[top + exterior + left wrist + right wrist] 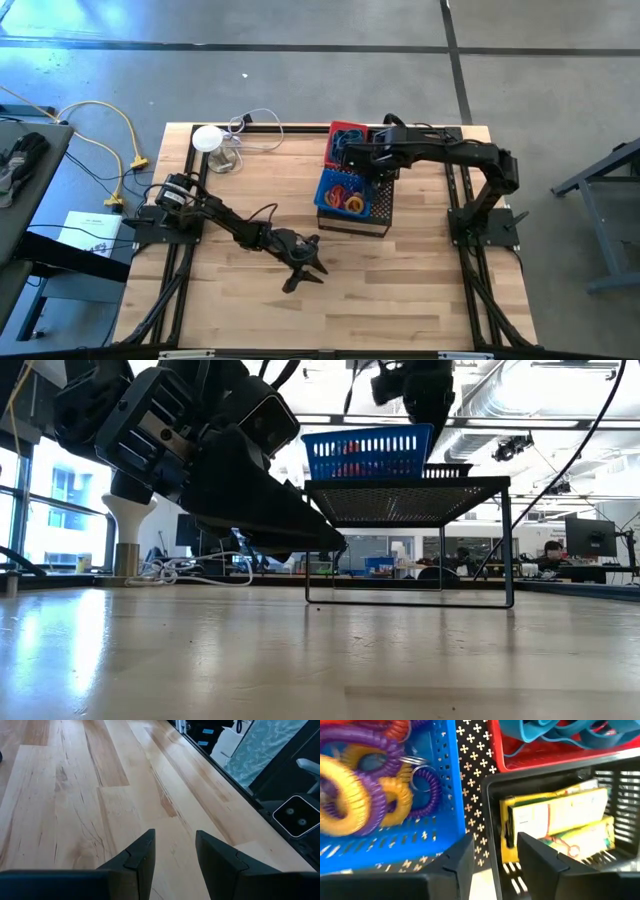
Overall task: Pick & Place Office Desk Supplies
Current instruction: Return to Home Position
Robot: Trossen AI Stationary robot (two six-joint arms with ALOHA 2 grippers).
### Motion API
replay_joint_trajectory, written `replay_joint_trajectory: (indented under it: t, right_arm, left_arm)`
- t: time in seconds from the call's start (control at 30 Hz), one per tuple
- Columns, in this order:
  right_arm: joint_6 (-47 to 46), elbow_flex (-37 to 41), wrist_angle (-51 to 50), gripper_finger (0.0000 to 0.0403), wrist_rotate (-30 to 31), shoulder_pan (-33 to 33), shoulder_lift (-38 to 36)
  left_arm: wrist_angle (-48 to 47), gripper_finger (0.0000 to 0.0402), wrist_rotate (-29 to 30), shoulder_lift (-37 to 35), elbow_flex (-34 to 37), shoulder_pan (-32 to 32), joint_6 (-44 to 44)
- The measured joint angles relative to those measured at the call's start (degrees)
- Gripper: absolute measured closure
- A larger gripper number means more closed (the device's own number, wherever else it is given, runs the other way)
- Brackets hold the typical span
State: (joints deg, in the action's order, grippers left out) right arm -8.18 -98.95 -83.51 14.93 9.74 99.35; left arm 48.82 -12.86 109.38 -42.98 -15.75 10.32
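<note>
Hovering just above three baskets on the black perforated shelf [410, 495], the right gripper [492, 852] hangs with its fingers spread and nothing between them. The shelf stands at the far middle of the wooden table [400, 300], and the office supplies all lie in the baskets on top of it. Purple and yellow coiled loops [365, 785] fill the blue basket [445, 780]. Teal bands [555, 732] lie in the red basket [520, 757] just behind it. Yellow packets [560, 812] are stacked in the black basket [491, 815], which sits beside the red one. The right arm reaches in from its base at the table's right edge.

The left gripper [303, 268] is well apart from the shelf, low over bare wood near the middle of the table, its fingers also parted and empty. Its arm stretches out from the base at the left edge.

A white round object [207, 138] on a stand, with a cable coiled by its foot, stands at the table's far left corner. From table height the blue basket shows on top of the shelf, the left arm looming dark in front.
</note>
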Motion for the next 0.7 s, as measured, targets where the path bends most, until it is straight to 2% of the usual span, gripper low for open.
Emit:
replay_joint_trajectory:
  t: [0.17, 0.3, 0.37, 0.43, 0.53, 0.63, 0.7]
  right_arm:
    - [-2.6, -4.5, -4.3, 0.0264, 0.1, -1.6, -0.1]
    - [-6.0, -8.1, -6.3, 0.0273, -0.3, -4.3, -0.1]
    - [-6.8, -8.8, -6.4, 0.0281, -3.1, -6.0, -0.8]
    - [-6.8, -9.0, -6.4, 0.0297, -6.2, -7.4, -1.0]
    - [-8.3, -9.1, -6.5, 0.0336, -7.6, -10.4, -1.0]
    - [-9.1, -9.0, -6.5, 0.0387, -7.7, -13.7, -1.0]
    - [-10.1, -9.0, -6.5, 0.0396, -7.4, -16.5, -1.0]
  left_arm:
    - [-0.8, 0.0266, 0.0, 0.0, 0.0, 0.4, 0.2]
    - [-2.0, 0.0266, -0.2, -0.8, 0.0, 1.9, 4.4]
    - [-4.9, 0.0266, -2.4, -2.4, 0.0, 3.0, 6.1]
    - [-8.0, 0.0269, -5.7, -4.4, 0.0, 4.3, 7.1]
    - [-14.2, 0.0287, -8.5, -8.0, 0.0, 5.6, 7.3]
    - [-19.0, 0.0321, -7.2, -11.8, 0.0, 5.2, 7.3]
    - [-21.5, 0.0352, -5.0, -14.4, 0.0, 4.1, 7.3]
